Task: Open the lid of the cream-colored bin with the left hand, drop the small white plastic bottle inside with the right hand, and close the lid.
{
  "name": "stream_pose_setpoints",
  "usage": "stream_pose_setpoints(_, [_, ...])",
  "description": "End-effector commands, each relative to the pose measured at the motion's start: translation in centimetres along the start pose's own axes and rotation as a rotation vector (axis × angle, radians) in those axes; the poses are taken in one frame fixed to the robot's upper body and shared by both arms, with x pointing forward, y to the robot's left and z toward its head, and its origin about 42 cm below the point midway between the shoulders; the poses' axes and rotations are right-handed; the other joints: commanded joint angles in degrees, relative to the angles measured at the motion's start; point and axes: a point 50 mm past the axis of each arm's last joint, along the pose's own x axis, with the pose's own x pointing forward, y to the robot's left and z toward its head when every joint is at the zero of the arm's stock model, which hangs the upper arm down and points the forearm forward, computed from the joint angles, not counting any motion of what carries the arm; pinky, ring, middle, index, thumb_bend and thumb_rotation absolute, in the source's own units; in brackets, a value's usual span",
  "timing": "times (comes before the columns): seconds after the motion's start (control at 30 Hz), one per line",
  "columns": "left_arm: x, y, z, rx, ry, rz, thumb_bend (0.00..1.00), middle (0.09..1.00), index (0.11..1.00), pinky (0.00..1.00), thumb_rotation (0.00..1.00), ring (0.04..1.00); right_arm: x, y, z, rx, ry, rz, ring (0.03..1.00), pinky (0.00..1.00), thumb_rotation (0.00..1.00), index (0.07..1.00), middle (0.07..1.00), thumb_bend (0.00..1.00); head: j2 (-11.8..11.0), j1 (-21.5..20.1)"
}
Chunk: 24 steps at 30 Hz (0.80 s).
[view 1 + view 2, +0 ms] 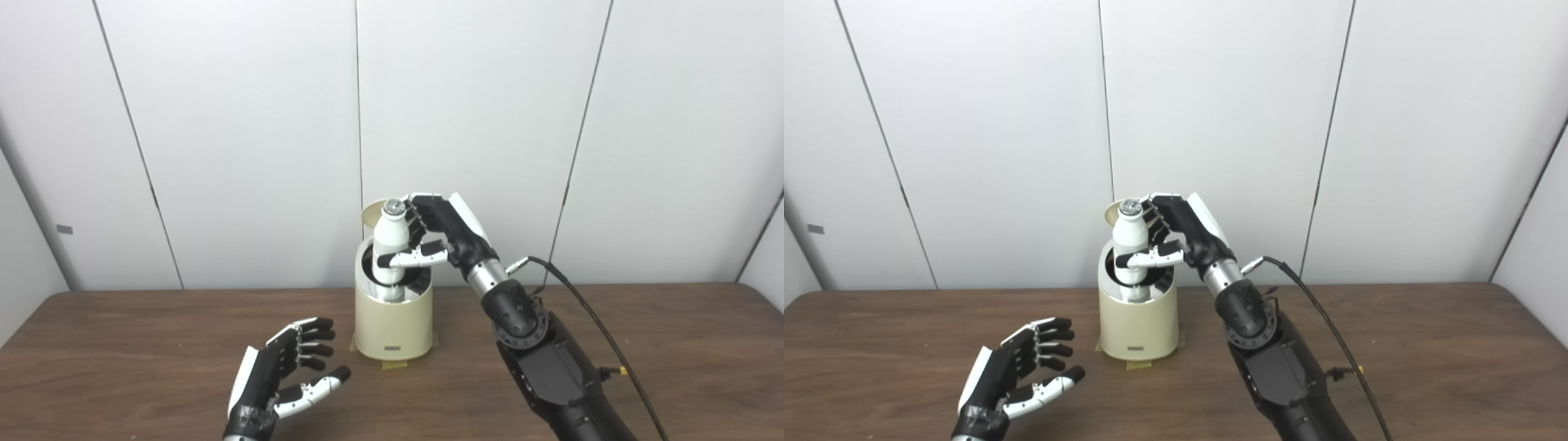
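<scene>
bottle is held upright by the right hand, fingers wrapped round its middle, its base already inside the mouth of the bin, whose lid stands open behind. the drop step is judged under way; next, the grip must be loosened. the bin's rim sits close around the bottle. the left hand is seen spread and empty above the table, well clear.
</scene>
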Motion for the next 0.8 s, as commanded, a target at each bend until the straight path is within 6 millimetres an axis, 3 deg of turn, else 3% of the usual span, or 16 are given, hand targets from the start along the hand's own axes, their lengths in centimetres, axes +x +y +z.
stream_pose_setpoints(0.0, [1.1, 0.1, 1.8, 0.004, -0.072, -0.003, 0.69, 0.713, 0.739, 0.59, 0.08, 0.651, 2.1, -2.5, 3.5, -0.054, -0.099, 0.041, 0.530, 0.45, 0.06, 0.499, 0.591, 0.51, 0.1, 0.1])
stream_pose_setpoints(0.07, [1.1, 0.1, 1.9, 0.004, -0.071, -0.005, 0.68, 0.716, 0.742, 0.59, 0.08, 0.652, 2.0, -2.6, 3.4, -0.078, -0.093, 0.082, 0.657, 0.49, 0.01, 0.655, 0.710, 0.75, 0.2, 0.1])
stream_pose_setpoints(0.17, [1.0, 0.1, 1.9, 0.002, -0.068, -0.007, 0.68, 0.719, 0.741, 0.58, 0.08, 0.651, 1.7, -2.7, 3.3, -0.102, -0.083, 0.108, 0.722, 0.52, 0.00, 0.719, 0.799, 0.83, 0.4, 0.0])
stream_pose_setpoints(0.37, [1.0, 0.2, 1.9, 0.000, -0.066, -0.009, 0.68, 0.718, 0.741, 0.58, 0.08, 0.652, 1.2, -3.0, 3.1, -0.126, -0.071, 0.125, 0.748, 0.56, 0.00, 0.733, 0.838, 0.80, 0.7, -0.1])
stream_pose_setpoints(0.77, [1.1, 0.1, 1.9, 0.001, -0.065, -0.014, 0.68, 0.721, 0.744, 0.58, 0.07, 0.656, 0.6, -3.2, 2.6, -0.134, -0.063, 0.124, 0.724, 0.56, 0.00, 0.716, 0.806, 0.78, 0.8, -0.1])
